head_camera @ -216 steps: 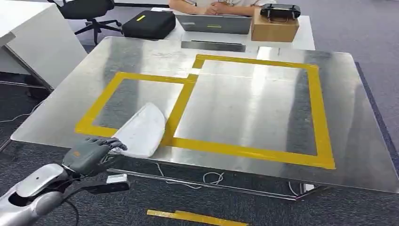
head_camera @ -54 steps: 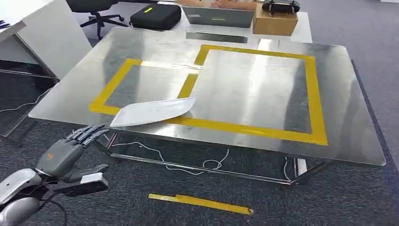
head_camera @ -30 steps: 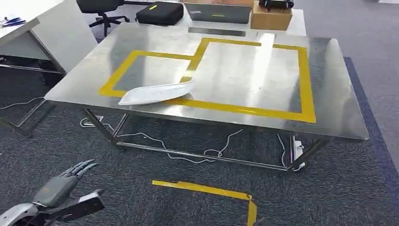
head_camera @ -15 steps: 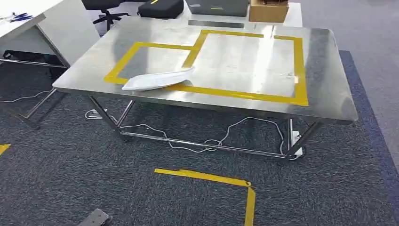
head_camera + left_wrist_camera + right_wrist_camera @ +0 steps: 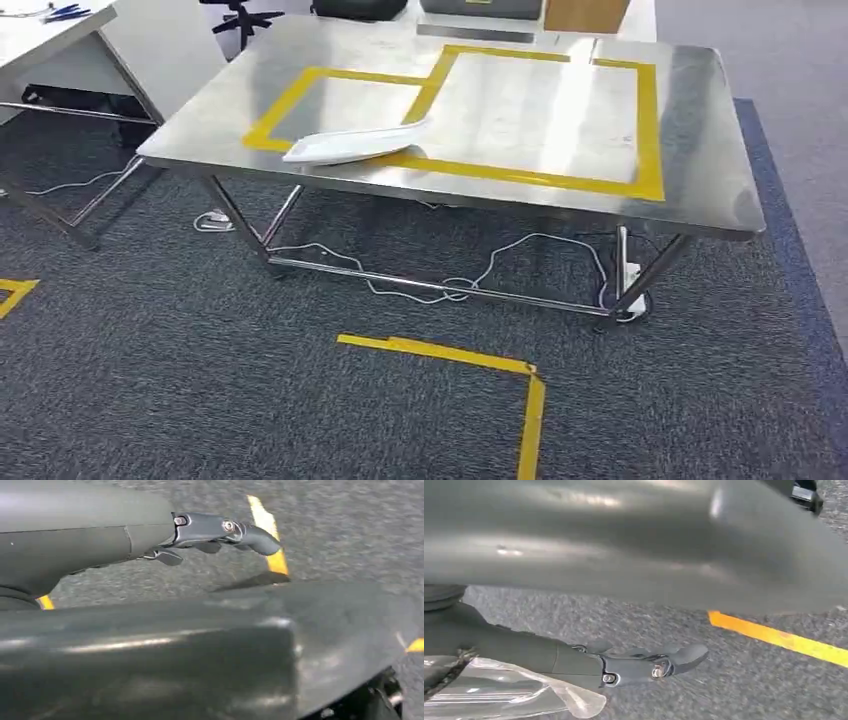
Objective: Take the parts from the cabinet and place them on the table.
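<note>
A white curved part [image 5: 355, 143] lies on the steel table [image 5: 690, 180], across the near yellow tape line at the table's left front. No hand touches it. My left hand [image 5: 220, 532] hangs over the grey carpet, fingers stretched out and holding nothing. My right hand [image 5: 644, 665] also hangs over the carpet with its fingers straight and nothing between them. A piece of clear plastic [image 5: 509, 692] shows beside that hand's wrist end.
Yellow tape [image 5: 470, 360] marks a corner on the carpet in front of the table. Cables [image 5: 450, 285] trail under the table between its legs. A white desk [image 5: 150, 50] stands at the left, and a box [image 5: 585, 14] sits behind the table.
My left hand let go of the white part, which stays on the table, then dropped out of the head view. The whole picture has shifted: the table now lies farther away.
</note>
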### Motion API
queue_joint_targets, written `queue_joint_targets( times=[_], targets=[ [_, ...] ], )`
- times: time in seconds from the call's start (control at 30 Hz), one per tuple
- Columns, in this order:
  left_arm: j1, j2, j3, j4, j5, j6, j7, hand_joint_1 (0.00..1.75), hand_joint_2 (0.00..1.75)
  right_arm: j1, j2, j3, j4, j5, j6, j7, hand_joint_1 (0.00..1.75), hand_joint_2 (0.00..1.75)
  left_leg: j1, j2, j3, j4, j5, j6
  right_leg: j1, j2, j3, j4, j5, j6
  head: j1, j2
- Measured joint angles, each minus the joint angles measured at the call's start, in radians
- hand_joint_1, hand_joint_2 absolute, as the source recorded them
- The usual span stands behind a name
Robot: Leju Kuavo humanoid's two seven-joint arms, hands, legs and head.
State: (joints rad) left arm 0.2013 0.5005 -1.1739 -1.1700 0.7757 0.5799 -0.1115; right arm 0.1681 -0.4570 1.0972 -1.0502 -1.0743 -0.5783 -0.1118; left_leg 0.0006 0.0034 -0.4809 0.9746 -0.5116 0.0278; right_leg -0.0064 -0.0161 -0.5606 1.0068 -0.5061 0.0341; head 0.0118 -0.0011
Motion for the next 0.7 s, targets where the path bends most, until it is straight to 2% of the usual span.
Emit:
queue_joint_targets(
  times=[0.03,0.07,0.1,0.13,0.17,0.2,0.23,0.27,0.3,0.33,0.37,0.4,0.47,0.5,0.53,0.57,0.6,0.63,0.67,0.7],
  targets=[
    [-0.015,0.001,-0.021,0.007,0.032,0.006,-0.019,0.0,0.0,-0.002,0.0,0.009,0.001,-0.019,-0.003,-0.016,0.0,0.0,-0.001,-0.002,-0.012,-0.002,0.004,0.008,0.001,0.007,-0.024,0.024,-0.042,0.004,0.003,0.0],
    [-0.023,0.001,-0.035,0.011,0.064,0.013,-0.039,0.0,0.0,-0.004,-0.001,0.017,0.001,-0.039,-0.007,-0.029,0.0,0.0,-0.001,-0.001,-0.025,-0.003,0.012,0.013,-0.002,0.011,-0.042,0.081,-0.095,0.006,0.009,0.0],
    [-0.03,0.0,-0.054,0.015,0.09,0.022,-0.056,0.0,0.0,-0.008,-0.002,0.028,0.002,-0.06,-0.011,-0.042,0.0,0.0,-0.003,0.0,-0.036,-0.003,0.019,0.013,-0.002,0.013,-0.06,0.158,-0.147,0.01,0.011,0.0],
    [-0.036,0.001,-0.074,0.018,0.111,0.03,-0.067,0.0,0.0,-0.013,-0.003,0.04,0.002,-0.076,-0.016,-0.051,0.0,0.0,-0.004,0.002,-0.047,-0.001,0.028,0.013,-0.003,0.013,-0.074,0.23,-0.18,0.012,0.009,0.0],
    [-0.044,0.001,-0.091,0.022,0.129,0.038,-0.074,0.0,0.0,-0.016,-0.004,0.051,0.002,-0.089,-0.019,-0.058,0.0,0.0,-0.005,0.004,-0.057,0.001,0.036,0.012,-0.003,0.013,-0.078,0.276,-0.18,0.014,0.011,0.0],
    [-0.05,0.002,-0.104,0.024,0.143,0.042,-0.078,0.0,0.0,-0.02,-0.006,0.061,0.002,-0.099,-0.021,-0.063,0.0,0.0,-0.005,0.006,-0.07,0.004,0.045,0.012,-0.003,0.013,-0.067,0.285,-0.149,0.015,0.01,0.0],
    [-0.056,0.002,-0.115,0.026,0.153,0.047,-0.082,0.0,0.0,-0.023,-0.01,0.068,0.002,-0.108,-0.027,-0.067,0.0,0.0,-0.005,0.006,-0.083,0.008,0.052,0.01,-0.004,0.013,-0.04,0.259,-0.104,0.016,0.01,0.0],
    [-0.061,0.003,-0.125,0.028,0.165,0.055,-0.083,0.0,0.0,-0.026,-0.015,0.077,0.001,-0.117,-0.033,-0.074,0.0,0.0,-0.005,0.006,-0.097,0.015,0.059,0.007,-0.004,0.013,0.005,0.194,-0.057,0.017,0.01,0.0],
    [-0.068,0.004,-0.14,0.029,0.175,0.063,-0.084,0.0,0.0,-0.028,-0.02,0.084,-0.002,-0.127,-0.039,-0.08,0.0,0.0,-0.004,0.006,-0.11,0.022,0.065,0.003,-0.006,0.013,0.066,0.102,-0.031,0.017,0.011,0.0],
    [-0.074,0.009,-0.151,0.03,0.182,0.074,-0.087,0.0,0.0,-0.032,-0.023,0.09,-0.006,-0.138,-0.047,-0.087,0.0,0.0,-0.007,0.005,-0.119,0.029,0.07,-0.003,-0.008,0.015,0.122,0.008,-0.062,0.016,0.011,0.0],
    [-0.082,0.013,-0.165,0.03,0.187,0.088,-0.091,0.0,0.0,-0.033,-0.03,0.1,-0.01,-0.148,-0.053,-0.094,0.0,0.0,-0.009,0.004,-0.125,0.036,0.075,-0.008,-0.002,0.017,0.168,-0.056,-0.077,0.009,0.008,0.0],
    [-0.086,0.019,-0.179,0.03,0.188,0.099,-0.093,0.0,0.0,-0.036,-0.031,0.109,-0.016,-0.157,-0.055,-0.099,0.0,0.0,-0.009,0.005,-0.129,0.036,0.088,-0.013,-0.002,0.018,0.159,-0.06,-0.083,-0.001,0.009,0.0],
    [-0.101,0.026,-0.211,0.03,0.187,0.114,-0.097,0.0,0.0,-0.042,-0.041,0.133,-0.026,-0.185,-0.066,-0.103,0.0,0.0,-0.008,0.003,-0.136,0.034,0.108,-0.021,0.002,0.017,0.138,-0.051,-0.072,-0.014,0.009,0.0],
    [-0.105,0.031,-0.222,0.031,0.183,0.117,-0.098,0.0,0.0,-0.044,-0.046,0.144,-0.035,-0.197,-0.074,-0.103,0.0,0.0,-0.006,0.0,-0.143,0.038,0.102,-0.027,-0.006,0.013,0.129,-0.056,-0.061,-0.025,0.01,0.0],
    [-0.107,0.032,-0.229,0.033,0.18,0.118,-0.098,0.0,0.0,-0.048,-0.054,0.156,-0.043,-0.203,-0.078,-0.106,0.0,0.0,-0.004,0.0,-0.15,0.061,0.052,-0.034,-0.004,0.009,0.119,-0.053,-0.053,-0.033,0.007,0.0],
    [-0.11,0.034,-0.236,0.034,0.178,0.119,-0.098,0.0,0.0,-0.05,-0.056,0.162,-0.048,-0.207,-0.079,-0.107,0.0,0.0,-0.002,-0.001,-0.16,0.112,-0.01,-0.038,-0.004,0.008,0.109,-0.053,-0.045,-0.043,0.005,0.0],
    [-0.112,0.034,-0.242,0.036,0.177,0.119,-0.098,0.0,0.0,-0.053,-0.06,0.167,-0.052,-0.209,-0.08,-0.108,0.0,0.0,0.0,-0.001,-0.172,0.187,-0.074,-0.043,-0.003,0.007,0.098,-0.051,-0.035,-0.046,0.003,0.0],
    [-0.115,0.034,-0.246,0.039,0.166,0.119,-0.097,0.0,0.0,-0.056,-0.063,0.177,-0.058,-0.212,-0.082,-0.109,0.0,0.0,0.002,-0.001,-0.182,0.263,-0.12,-0.046,-0.001,0.006,0.085,-0.049,-0.025,-0.046,0.005,0.0],
    [-0.12,0.034,-0.249,0.044,0.145,0.12,-0.091,0.0,0.0,-0.059,-0.066,0.183,-0.061,-0.22,-0.085,-0.114,0.0,0.0,0.003,-0.001,-0.184,0.321,-0.135,-0.047,0.0,0.003,0.072,-0.044,-0.015,-0.046,0.004,0.0],
    [-0.124,0.032,-0.251,0.052,0.113,0.12,-0.077,0.0,0.0,-0.061,-0.071,0.191,-0.066,-0.233,-0.091,-0.121,0.0,0.0,0.004,-0.001,-0.174,0.34,-0.117,-0.047,0.001,0.001,0.061,-0.038,-0.008,-0.046,0.004,0.0]
  ],
)
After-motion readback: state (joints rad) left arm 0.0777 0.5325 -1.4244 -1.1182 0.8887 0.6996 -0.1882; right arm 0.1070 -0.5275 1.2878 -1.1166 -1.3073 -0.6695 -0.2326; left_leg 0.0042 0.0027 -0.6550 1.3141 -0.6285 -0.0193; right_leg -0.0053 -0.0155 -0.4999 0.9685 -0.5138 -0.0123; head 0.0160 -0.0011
